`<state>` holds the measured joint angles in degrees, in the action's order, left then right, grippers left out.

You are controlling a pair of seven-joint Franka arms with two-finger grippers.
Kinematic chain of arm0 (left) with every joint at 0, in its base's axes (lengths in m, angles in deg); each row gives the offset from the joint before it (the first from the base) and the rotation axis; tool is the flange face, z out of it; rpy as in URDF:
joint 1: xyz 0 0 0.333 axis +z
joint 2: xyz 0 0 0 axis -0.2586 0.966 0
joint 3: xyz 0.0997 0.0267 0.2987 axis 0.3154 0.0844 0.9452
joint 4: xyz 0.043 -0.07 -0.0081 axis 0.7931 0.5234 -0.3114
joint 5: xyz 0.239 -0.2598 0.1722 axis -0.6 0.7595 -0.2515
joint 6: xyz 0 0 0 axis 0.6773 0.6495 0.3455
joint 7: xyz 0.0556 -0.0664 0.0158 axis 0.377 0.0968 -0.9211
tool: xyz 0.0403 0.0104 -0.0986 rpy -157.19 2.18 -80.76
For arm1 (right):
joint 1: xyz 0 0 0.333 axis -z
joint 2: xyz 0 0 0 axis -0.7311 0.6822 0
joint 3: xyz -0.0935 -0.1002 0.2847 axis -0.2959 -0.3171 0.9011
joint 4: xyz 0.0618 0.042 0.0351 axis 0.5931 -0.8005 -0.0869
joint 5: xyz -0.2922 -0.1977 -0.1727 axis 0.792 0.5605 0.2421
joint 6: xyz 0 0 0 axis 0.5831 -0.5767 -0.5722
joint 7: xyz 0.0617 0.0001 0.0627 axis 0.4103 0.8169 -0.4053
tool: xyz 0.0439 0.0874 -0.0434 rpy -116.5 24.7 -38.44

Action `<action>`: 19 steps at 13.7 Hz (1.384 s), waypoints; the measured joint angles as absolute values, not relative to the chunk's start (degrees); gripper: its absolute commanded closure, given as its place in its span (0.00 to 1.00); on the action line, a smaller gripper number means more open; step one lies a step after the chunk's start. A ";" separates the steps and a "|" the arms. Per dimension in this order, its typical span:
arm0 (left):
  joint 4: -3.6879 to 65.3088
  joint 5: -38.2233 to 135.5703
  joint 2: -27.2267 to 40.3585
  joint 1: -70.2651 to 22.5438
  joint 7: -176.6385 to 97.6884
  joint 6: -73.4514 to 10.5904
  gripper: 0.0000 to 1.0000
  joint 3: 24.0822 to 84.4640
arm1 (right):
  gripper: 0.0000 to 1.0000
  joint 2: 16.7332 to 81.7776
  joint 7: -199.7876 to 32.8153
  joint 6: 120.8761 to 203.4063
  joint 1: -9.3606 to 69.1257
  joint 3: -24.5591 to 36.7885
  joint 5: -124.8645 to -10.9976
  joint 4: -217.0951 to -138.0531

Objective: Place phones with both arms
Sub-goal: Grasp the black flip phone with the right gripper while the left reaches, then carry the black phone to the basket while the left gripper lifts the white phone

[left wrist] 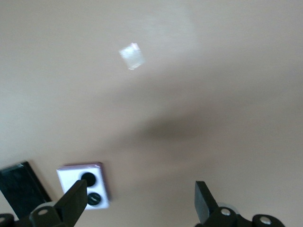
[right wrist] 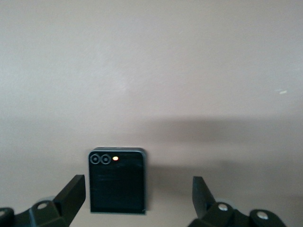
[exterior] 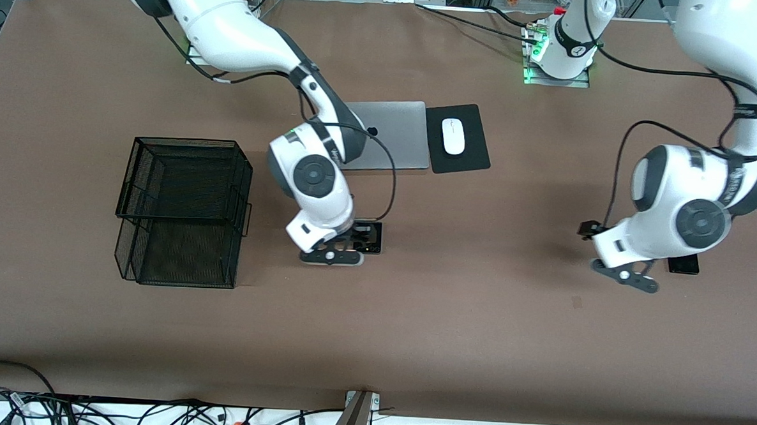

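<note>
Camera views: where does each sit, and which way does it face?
Front view: high across the brown table, facing both white arms.
Left wrist view: on left arm, looking at small squarish lilac phone, long black slab phone; own jaws show.
Right wrist view: on right arm, over small squarish black phone; own jaws show.
Shared: front also shows that phone.

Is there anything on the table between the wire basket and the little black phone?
No. In the front view, only bare brown table lies between the wire basket and the little black phone. The right pincer hangs open over that phone.
</note>
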<state>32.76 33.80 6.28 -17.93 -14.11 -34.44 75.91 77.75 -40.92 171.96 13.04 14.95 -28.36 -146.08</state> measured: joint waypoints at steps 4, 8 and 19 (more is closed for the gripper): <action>42.53 33.75 5.49 -11.40 -1.96 -47.64 0.00 75.77 | 0.00 80.45 -40.46 176.07 11.57 14.77 -27.49 -145.77; 44.59 33.75 5.49 -7.71 3.98 -50.35 0.00 75.55 | 0.00 82.51 -40.34 177.81 11.07 14.67 -26.13 -145.72; 47.05 37.90 9.49 -3.43 4.49 -58.81 0.00 75.10 | 0.00 84.23 -37.58 178.03 9.37 14.12 -25.93 -145.58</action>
<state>47.05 37.90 9.49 -3.43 4.49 -58.81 75.10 84.23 -37.58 178.03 9.37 14.12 -25.93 -145.58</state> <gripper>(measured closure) 0.000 0.000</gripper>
